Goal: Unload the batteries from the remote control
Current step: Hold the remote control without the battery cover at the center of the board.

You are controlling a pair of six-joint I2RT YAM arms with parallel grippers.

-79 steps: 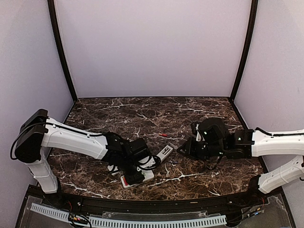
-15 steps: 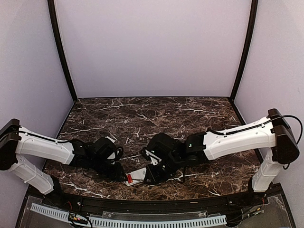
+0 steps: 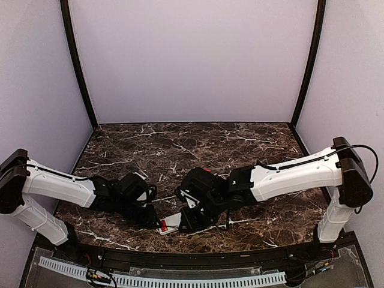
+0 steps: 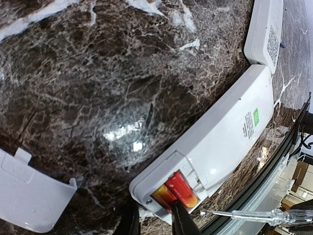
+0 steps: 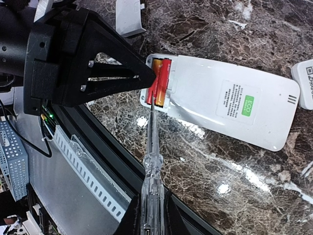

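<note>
Two red batteries (image 5: 159, 81) in an open remote (image 5: 234, 103)

Both lie side by side in the uncovered bay at one end of the white remote, which rests back up on the marble table (image 4: 98, 73) near its front edge. We see the right gripper (image 5: 146, 223) clamped on a clear screwdriver (image 5: 149, 171), its tip against them. The left gripper (image 4: 155, 223) straddles that end, jaws narrow; we cannot tell whether it grips.

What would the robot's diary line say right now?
right gripper: holds screwdriver, tip at red batteries | left gripper: at open end of remote | cover: off, lying nearby
</note>
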